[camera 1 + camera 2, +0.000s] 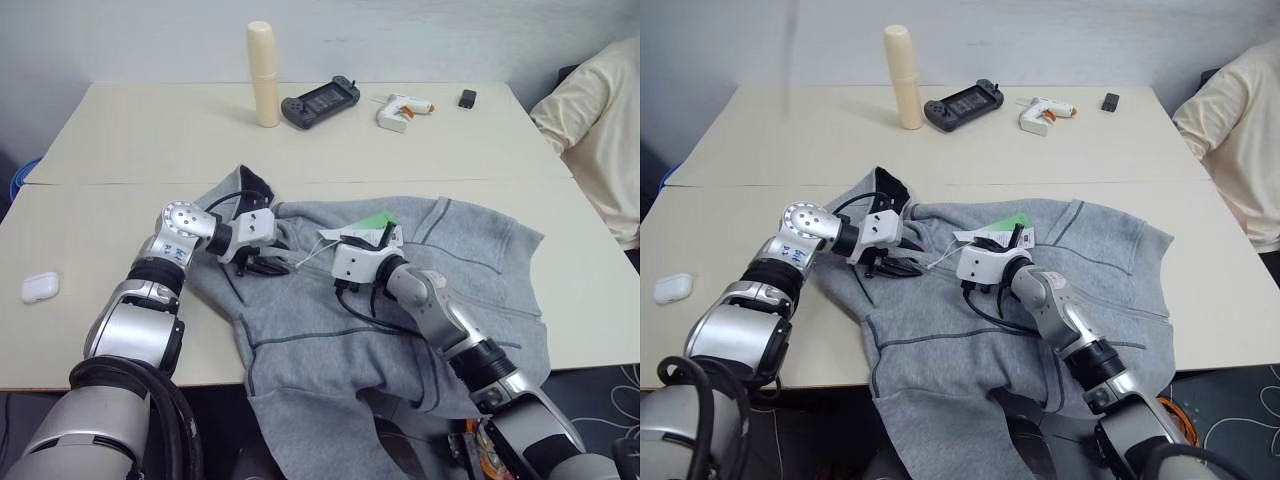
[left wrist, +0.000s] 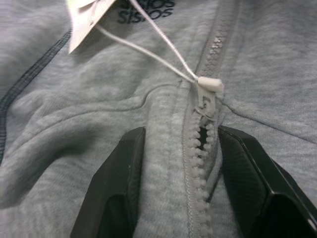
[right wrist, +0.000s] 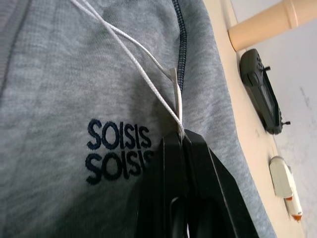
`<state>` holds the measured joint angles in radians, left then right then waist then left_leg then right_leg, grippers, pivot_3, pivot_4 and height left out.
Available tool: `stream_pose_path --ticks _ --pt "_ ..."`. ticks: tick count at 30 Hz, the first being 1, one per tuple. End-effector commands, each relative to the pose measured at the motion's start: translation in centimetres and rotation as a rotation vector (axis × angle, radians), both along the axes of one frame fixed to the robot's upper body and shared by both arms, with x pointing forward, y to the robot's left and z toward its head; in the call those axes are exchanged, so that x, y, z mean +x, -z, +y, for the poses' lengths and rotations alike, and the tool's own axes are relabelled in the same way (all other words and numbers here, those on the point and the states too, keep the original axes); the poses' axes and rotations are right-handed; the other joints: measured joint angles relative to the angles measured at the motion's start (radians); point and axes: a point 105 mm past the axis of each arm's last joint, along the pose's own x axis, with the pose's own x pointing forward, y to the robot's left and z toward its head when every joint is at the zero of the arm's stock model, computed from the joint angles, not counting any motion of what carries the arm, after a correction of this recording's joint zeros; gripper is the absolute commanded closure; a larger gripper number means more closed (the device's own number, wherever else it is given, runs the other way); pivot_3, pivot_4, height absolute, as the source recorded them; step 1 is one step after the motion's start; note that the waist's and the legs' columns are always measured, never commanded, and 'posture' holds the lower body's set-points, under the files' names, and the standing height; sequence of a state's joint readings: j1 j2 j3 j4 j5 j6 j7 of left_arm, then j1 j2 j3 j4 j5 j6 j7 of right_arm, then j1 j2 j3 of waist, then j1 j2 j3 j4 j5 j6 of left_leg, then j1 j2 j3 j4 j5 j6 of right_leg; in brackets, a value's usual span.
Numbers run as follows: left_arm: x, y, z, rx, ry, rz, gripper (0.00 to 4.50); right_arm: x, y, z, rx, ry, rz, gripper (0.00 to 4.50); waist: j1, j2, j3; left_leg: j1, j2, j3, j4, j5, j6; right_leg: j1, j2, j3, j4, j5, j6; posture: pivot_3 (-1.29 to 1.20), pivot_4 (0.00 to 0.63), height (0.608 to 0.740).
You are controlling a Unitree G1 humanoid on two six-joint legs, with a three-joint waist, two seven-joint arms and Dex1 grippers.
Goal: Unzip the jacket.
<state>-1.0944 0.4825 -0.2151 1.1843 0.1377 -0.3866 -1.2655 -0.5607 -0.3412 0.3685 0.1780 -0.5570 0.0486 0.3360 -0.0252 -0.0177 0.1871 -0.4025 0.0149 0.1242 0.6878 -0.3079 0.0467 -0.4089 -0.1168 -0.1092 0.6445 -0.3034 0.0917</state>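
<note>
We see the jacket (image 1: 400, 300) lying flat on the table (image 1: 130, 130), spread across the near edge, with its lower part hanging over the front. The zipper slider (image 2: 207, 94) sits high on the chest, and below it, toward the fingers, the teeth already stand a little apart, so the unzipping has barely begun.

The left gripper (image 2: 181, 163) has its fingers about half open, one on each side of the zipper line (image 2: 195, 198). They press or rest on the fleece beside the teeth and hold the zipper band between them. The right gripper (image 3: 181, 141) has its fingers fully closed on the thin white cord (image 3: 148, 54). This cord runs from the slider up to the paper tags (image 1: 372, 232) near the collar.

Here is our worry. The right gripper holds the cord and not the slider or its pull tab. If it pulls, the force goes through a thin string, which can slip out of the closed fingers, snap, or only drag the tags. The slider can also jam if the pull comes at an angle to the teeth.

A second risk is the cloth itself. The left fingers clamp the fabric, but we judge that the whole jacket may still slide on the table together with the pull, and the slider would not travel along the teeth. The part that hangs over the edge adds weight and could draw the jacket further down.

The bottle (image 1: 263, 75), game controller (image 1: 320, 102) and glue gun (image 1: 402, 110) stand well apart and should not interfere.
</note>
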Motion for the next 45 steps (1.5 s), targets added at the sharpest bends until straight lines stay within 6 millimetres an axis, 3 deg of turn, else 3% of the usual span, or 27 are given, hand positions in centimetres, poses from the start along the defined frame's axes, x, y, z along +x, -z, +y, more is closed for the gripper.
stream_pose_path --ticks 1,6,9,17,23,33,42,45 --pt "-0.2 2.5 1.7 0.095 -0.068 0.042 2.22 -0.4 -2.5 -1.9 0.098 0.066 -0.047 4.49 0.000 0.000 0.000 0.000 0.000 0.000 0.000 0.000 0.000 0.000 0.000 0.000 0.000 0.000 0.000 0.00 0.150 0.740" --pt "-0.3 3.3 2.3 0.128 -0.083 0.055 2.22 -1.7 -4.3 -5.1 0.142 0.165 -0.083 4.49 0.002 0.000 0.000 0.000 0.000 0.000 0.000 0.000 0.000 0.000 0.000 0.001 0.000 0.000 0.000 0.00 0.150 0.740" --pt "-0.4 3.5 2.6 0.137 -0.091 0.059 2.22 -2.5 -5.1 -8.3 0.159 0.267 -0.111 4.49 0.008 0.000 0.000 0.000 -0.001 -0.001 0.000 0.000 0.000 0.000 -0.001 0.002 0.000 0.000 0.000 0.00 0.150 0.740" --pt "-0.4 3.6 2.6 0.141 -0.099 0.071 2.22 -4.8 -5.6 -15.1 0.165 0.475 -0.117 4.49 0.013 0.001 -0.003 0.002 0.000 0.000 -0.001 0.000 0.000 0.000 0.000 0.002 0.000 0.000 0.000 0.00 0.150 0.740" --pt "-0.6 3.7 2.6 0.130 -0.093 0.083 2.22 -9.1 -8.1 -26.1 0.119 0.763 -0.164 4.49 0.025 0.001 -0.004 0.001 -0.001 0.000 -0.001 0.000 0.001 0.001 -0.001 0.001 -0.001 0.000 0.000 0.00 0.150 0.740" --pt "-0.4 3.3 2.3 0.114 -0.090 0.081 2.22 -13.0 -10.1 -36.8 0.092 0.946 -0.137 4.49 0.020 0.005 -0.006 0.017 0.001 0.005 -0.009 -0.003 0.002 0.013 -0.002 0.003 -0.011 0.000 0.000 0.00 0.150 0.740" --pt "-0.6 3.6 2.8 0.097 -0.106 0.087 2.22 -14.2 -10.8 -41.1 0.067 1.041 -0.149 4.49 0.018 0.008 -0.008 0.017 0.001 0.004 -0.010 -0.003 0.001 0.014 -0.007 0.005 -0.014 0.000 0.000 0.00 0.150 0.740" --pt "-0.4 2.9 2.3 0.025 -0.124 0.099 2.22 -12.1 -9.7 -38.6 0.131 0.926 -0.078 4.49 0.013 0.010 -0.009 0.017 0.001 0.003 -0.010 -0.003 0.001 0.014 -0.007 0.006 -0.015 0.000 0.000 0.00 0.150 0.740"
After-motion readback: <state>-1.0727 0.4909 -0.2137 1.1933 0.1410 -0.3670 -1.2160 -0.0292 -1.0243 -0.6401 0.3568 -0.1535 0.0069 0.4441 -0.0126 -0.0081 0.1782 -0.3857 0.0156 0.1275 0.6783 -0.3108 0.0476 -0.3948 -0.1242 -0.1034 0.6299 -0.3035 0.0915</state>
